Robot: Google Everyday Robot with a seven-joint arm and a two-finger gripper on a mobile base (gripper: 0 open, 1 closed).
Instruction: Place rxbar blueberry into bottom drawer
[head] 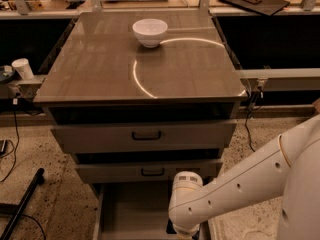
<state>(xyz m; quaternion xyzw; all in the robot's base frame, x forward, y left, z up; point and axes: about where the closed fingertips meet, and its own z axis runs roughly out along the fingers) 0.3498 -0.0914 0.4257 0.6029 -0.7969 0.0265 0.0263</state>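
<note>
The bottom drawer [132,210] is pulled out at the foot of the cabinet, and its flat grey floor shows on the left. My white arm comes in from the right and bends down into the drawer's right half. My gripper [185,232] is at the bottom edge of the view, low inside the drawer and mostly hidden under the wrist [187,204]. The rxbar blueberry is hidden from view.
A white bowl [150,32] stands at the back of the cabinet top [100,69]. The two upper drawers, the top one [145,135] and the middle one [150,172], have black handles. A white cup [23,68] sits on a ledge at the left. A black pole [22,204] lies on the floor.
</note>
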